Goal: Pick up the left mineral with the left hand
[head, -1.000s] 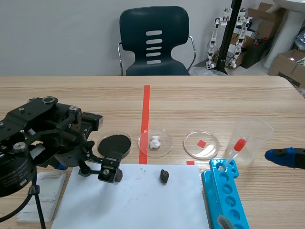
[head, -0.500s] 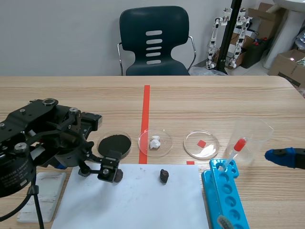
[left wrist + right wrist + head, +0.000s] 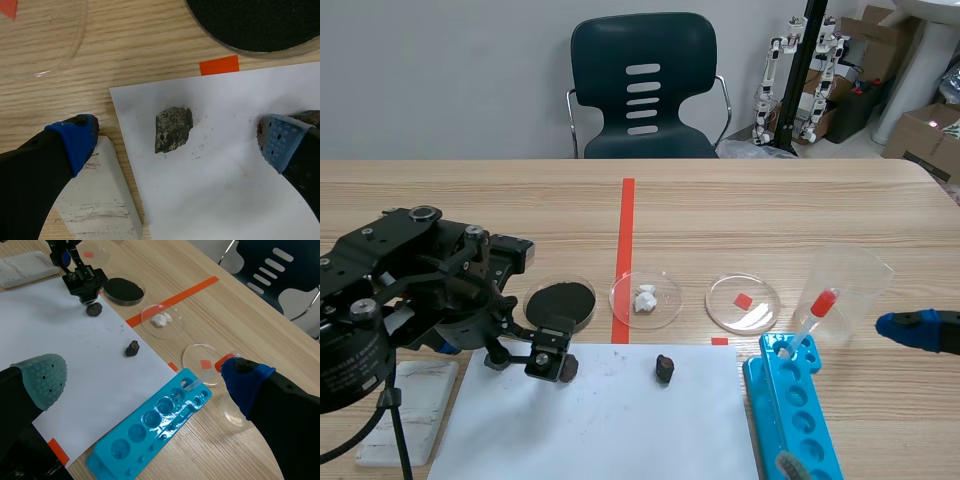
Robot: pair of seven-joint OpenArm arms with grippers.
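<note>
Holds the left hand (image 3: 175,137) open low over the 9 o'clock edge of the paper (image 3: 225,195), with the left mineral (image 3: 172,129) lying untouched on it between the fingers (image 3: 75,142), at 7 o'clock from the black dish (image 3: 260,22).

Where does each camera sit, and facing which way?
Scene view: between the arms, facing the chair; left gripper and right gripper show.
Left wrist view: on left arm, looking down at a mineral on paper; own open fingers.
Right wrist view: on right arm, looking over the paper; own open fingers.
Both wrist views share the paper.
</note>
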